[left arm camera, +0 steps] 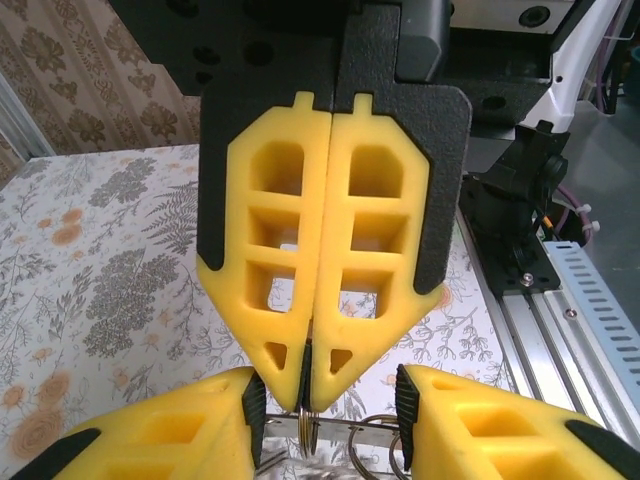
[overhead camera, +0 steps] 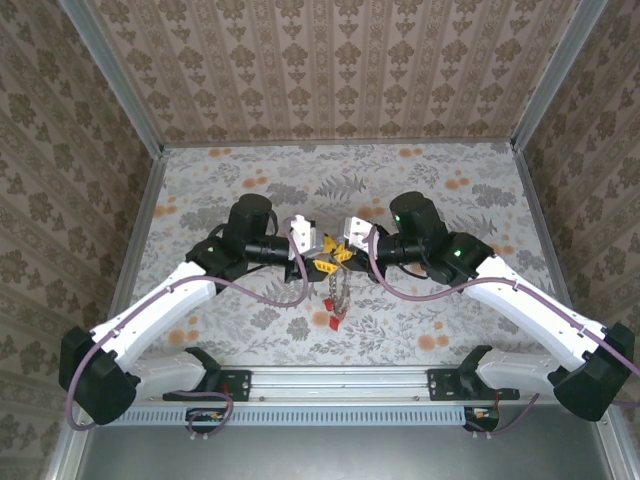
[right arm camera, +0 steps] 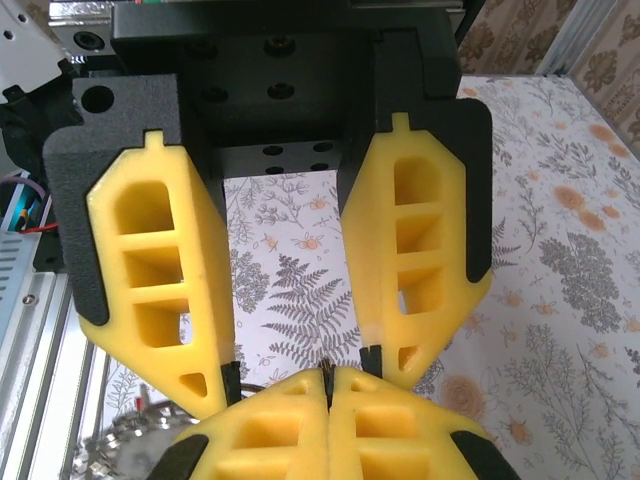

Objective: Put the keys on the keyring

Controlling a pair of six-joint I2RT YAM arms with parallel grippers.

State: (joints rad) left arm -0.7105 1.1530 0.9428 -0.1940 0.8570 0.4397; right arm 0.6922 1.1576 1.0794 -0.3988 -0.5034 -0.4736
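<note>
Keyring (left arm camera: 309, 428) is up off the table (overhead camera: 450, 330), pinched edge-on by the right gripper (left arm camera: 310, 385), jaws pressed tight together. Left gripper (right arm camera: 300, 370) has its jaws partly open, straddling those tips. Chain (overhead camera: 338, 290) with red keys (overhead camera: 326, 320) dangles underneath.

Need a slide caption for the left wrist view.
Right pincer, shut on the keyring, between the fingers of the open left pincer.
</note>
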